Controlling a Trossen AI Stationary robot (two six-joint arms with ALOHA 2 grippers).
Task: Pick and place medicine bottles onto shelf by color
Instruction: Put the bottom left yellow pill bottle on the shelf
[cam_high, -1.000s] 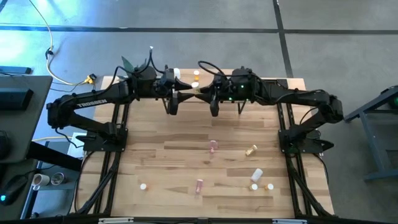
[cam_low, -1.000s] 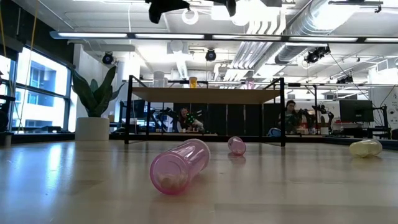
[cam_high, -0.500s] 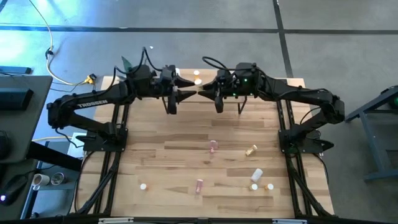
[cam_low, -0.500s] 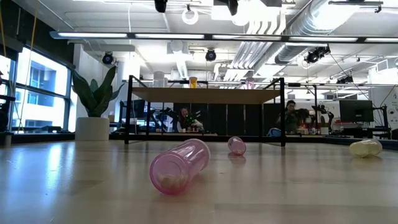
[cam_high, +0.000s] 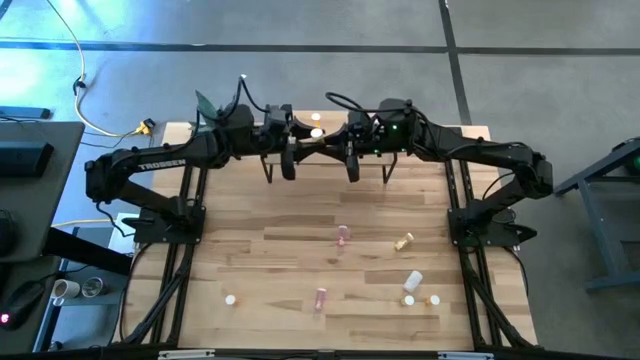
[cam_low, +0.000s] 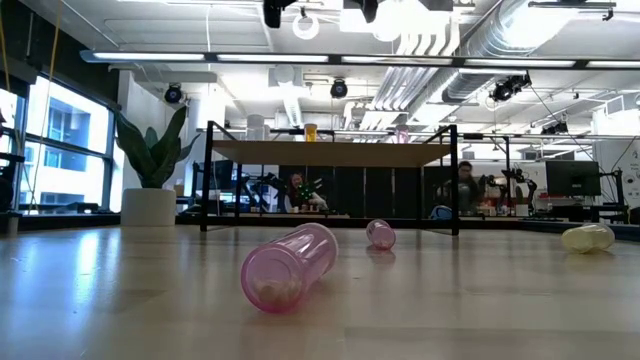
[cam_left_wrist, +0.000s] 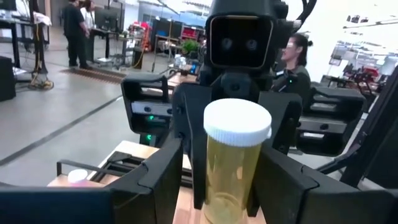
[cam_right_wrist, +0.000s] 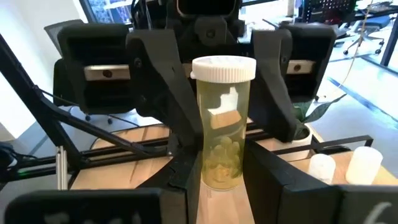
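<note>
Between claws: translucent yellow bottle (cam_right_wrist: 222, 124).

The high view looks straight down from well above, taking in the whole table (cam_high: 300, 250) and both arms. The low view sits at tabletop height at the near edge, facing level across the wood towards the shelf (cam_low: 330, 152) and the room behind. Each wrist view looks forward along its own fingers, very close, straight at the other arm: the left wrist view faces right, the right wrist view faces left. Both share one yellow bottle (cam_left_wrist: 235, 163) (cam_right_wrist: 222, 121) between them, over the table's far end.
</note>
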